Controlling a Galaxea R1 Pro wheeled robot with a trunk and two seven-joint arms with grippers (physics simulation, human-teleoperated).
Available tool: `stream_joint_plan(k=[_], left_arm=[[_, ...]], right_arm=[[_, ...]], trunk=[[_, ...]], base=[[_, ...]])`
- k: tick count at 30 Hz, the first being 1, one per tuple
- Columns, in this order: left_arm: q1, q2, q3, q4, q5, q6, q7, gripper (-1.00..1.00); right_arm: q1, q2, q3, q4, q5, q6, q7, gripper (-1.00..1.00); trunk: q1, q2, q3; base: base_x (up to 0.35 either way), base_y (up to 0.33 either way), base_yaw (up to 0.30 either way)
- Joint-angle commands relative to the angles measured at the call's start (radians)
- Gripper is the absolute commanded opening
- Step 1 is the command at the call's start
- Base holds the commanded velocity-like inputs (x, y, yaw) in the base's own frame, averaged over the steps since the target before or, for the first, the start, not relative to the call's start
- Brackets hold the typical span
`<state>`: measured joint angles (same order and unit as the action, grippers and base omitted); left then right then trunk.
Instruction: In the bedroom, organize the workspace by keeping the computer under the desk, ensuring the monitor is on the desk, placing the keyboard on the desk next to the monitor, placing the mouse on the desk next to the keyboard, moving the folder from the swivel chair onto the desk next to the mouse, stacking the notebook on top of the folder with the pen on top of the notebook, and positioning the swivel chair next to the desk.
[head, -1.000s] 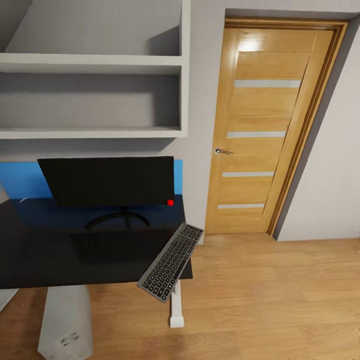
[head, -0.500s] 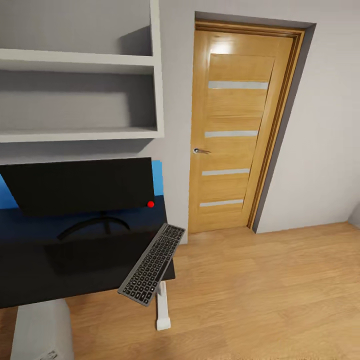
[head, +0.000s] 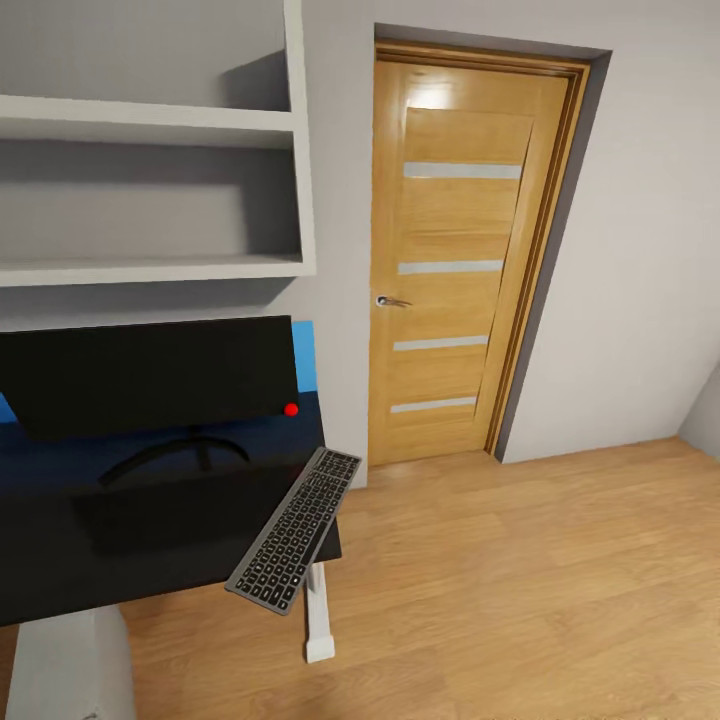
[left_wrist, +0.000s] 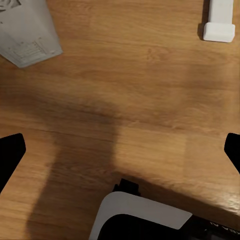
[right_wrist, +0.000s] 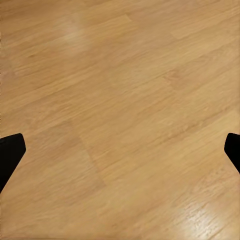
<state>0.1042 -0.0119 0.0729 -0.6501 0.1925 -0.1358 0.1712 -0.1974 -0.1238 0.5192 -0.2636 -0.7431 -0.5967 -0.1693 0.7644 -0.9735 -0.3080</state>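
The black monitor (head: 150, 375) stands on the glossy black desk (head: 130, 555), a red dot at its lower right corner. A slim grey keyboard (head: 295, 530) lies slanted at the desk's right end, its near end jutting past the edge. The white-grey computer (head: 60, 665) stands on the floor below the desk, and its corner is seen again as the computer (left_wrist: 27, 32) in the left wrist view. My left gripper (left_wrist: 120, 155) hangs open over bare wood floor. My right gripper (right_wrist: 120, 152) is open too, with only floor between its fingers.
A closed wooden door (head: 455, 260) is in the wall right of the desk. Grey wall shelves (head: 150, 200) hang above the monitor, with a blue panel (head: 306, 355) behind it. The desk's white leg foot (head: 318, 625) rests on the wood floor (head: 540, 590), which stretches out to the right.
The head view has swung to the right, so desk, monitor and keyboard sit further left in the picture. Nothing on the desk has itself moved.
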Motion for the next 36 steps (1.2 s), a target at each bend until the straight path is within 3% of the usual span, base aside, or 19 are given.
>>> stream_joint_plan(k=[1,8,36], left_arm=[[0.000,-0.001,0.001,-0.002,0.010,-0.002,0.000,1.00],[0.000,-0.001,-0.001,-0.001,0.010,-0.002,0.000,1.00],[0.000,-0.011,-0.004,0.015,0.008,-0.002,-0.001,1.00]], right_arm=[[0.000,-0.001,0.009,-0.001,-0.002,-0.001,-0.009,1.00],[0.000,0.000,0.009,-0.001,-0.002,-0.002,-0.009,1.00],[0.000,0.001,0.007,0.000,-0.002,-0.030,-0.009,1.00]], trunk=[[0.000,-0.001,-0.001],[0.000,-0.001,0.001],[0.000,-0.001,0.023]], base=[[0.000,0.000,-0.001],[0.000,0.000,-0.104],[0.000,0.000,-0.240]])
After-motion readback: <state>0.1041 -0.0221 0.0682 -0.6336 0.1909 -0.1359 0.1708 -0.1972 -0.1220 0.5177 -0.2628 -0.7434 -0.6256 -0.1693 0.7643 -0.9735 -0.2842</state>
